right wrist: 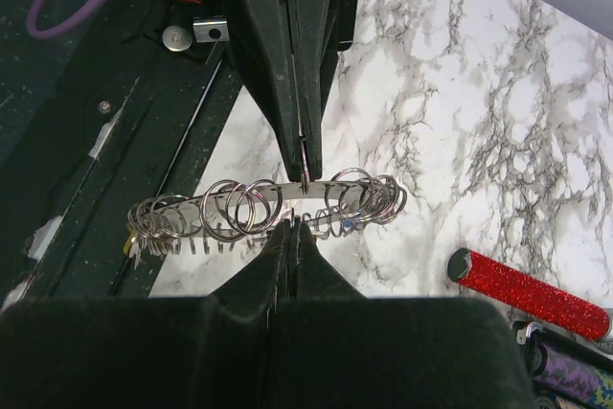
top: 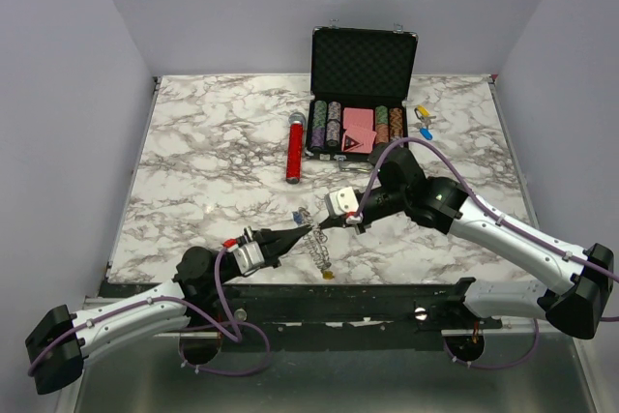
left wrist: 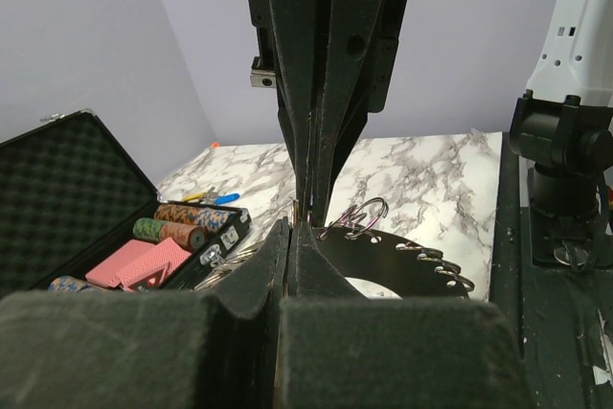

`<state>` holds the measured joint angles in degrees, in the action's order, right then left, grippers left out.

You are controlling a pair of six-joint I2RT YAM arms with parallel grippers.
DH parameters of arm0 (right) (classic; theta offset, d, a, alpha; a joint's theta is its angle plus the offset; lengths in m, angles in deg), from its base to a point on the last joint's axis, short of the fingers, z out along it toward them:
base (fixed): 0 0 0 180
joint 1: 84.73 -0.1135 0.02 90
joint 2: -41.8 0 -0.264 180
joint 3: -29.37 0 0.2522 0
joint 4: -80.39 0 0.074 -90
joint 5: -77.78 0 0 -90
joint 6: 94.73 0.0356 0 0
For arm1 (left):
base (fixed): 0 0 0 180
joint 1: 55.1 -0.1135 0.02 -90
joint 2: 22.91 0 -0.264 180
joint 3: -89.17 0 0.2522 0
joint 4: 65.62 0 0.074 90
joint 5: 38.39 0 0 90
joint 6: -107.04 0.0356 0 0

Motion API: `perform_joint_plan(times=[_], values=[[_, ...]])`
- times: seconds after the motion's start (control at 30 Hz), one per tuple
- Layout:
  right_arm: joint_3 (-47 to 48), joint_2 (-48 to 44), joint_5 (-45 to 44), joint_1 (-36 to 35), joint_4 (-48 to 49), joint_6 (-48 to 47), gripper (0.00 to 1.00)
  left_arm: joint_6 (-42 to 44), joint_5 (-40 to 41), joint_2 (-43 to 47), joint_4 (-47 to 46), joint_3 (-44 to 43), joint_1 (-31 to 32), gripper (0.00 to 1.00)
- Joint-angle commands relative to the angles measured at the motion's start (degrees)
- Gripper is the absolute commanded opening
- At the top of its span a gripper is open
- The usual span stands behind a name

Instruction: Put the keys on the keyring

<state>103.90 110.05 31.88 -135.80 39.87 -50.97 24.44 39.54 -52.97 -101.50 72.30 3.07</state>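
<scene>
**Keyring pinched between both grippers above the near edge of the table**

The keyring (right wrist: 235, 206) hangs in the air just over the near middle of the table (top: 193, 171), held from two sides. In the right wrist view its thin metal band runs level, crowded with small split rings, and their lower edges show in a row beneath it. From above, the cluster droops down towards the table's front edge.

The left gripper (top: 302, 231) is clamped tight on the band. Its arm lies low and stretched out from the lower left corner, and its fingers point right. The right gripper (top: 327, 223) is likewise clenched on the band from the opposite side. Its arm rises from the lower right, bends at the elbow over the table and reaches back down to the left. The two pairs of fingertips meet almost nose to nose on the ring.

Beyond them lies a glittery red cylinder (top: 294, 154), next to an open black case (top: 363, 55) with a foam-lined lid. The case holds rows of poker chips (top: 329, 125) and pink cards (top: 360, 121); any print on them is too small to read. To the right of the case lie small yellow and blue tags (top: 423, 121).

The table is white marble with grey veins, enclosed by plain pale lilac walls (top: 58, 94). A dark rail (top: 319, 297) runs along the near edge, and purple cables (top: 227, 297) loop along both arms.
</scene>
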Motion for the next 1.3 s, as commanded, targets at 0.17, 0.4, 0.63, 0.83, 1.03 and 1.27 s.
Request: perform_joint_plan(times=[0.17,0.4,0.63,0.83,1.03,1.27], values=[[0.6,0.0,-1.3,-0.6,1.0,1.5,0.0,0.2,-1.5,0.4,-3.3,4.5,-0.5,0.0],[0.7,-1.0,-2.3,-0.5,-2.7,-3.0,0.0,1.7,-3.4,0.2,-3.4,5.2,-0.6,0.0],[0.1,-2.6,-3.3,0.1,-5.8,-8.7,0.0,3.9,-7.6,-1.8,-2.7,4.7,-0.5,0.0],[0.2,-4.0,-3.8,0.8,-7.5,-10.0,0.0,7.4,-9.9,-2.6,2.6,3.4,-0.6,0.0],[-1.9,-5.5,-2.9,0.8,-9.7,-13.7,0.0,9.7,-10.5,-4.3,4.5,1.3,-0.6,0.0],[-4.9,-6.2,-1.5,0.7,-7.3,-12.8,0.0,9.9,-10.4,-5.2,3.8,1.0,-0.6,0.0]])
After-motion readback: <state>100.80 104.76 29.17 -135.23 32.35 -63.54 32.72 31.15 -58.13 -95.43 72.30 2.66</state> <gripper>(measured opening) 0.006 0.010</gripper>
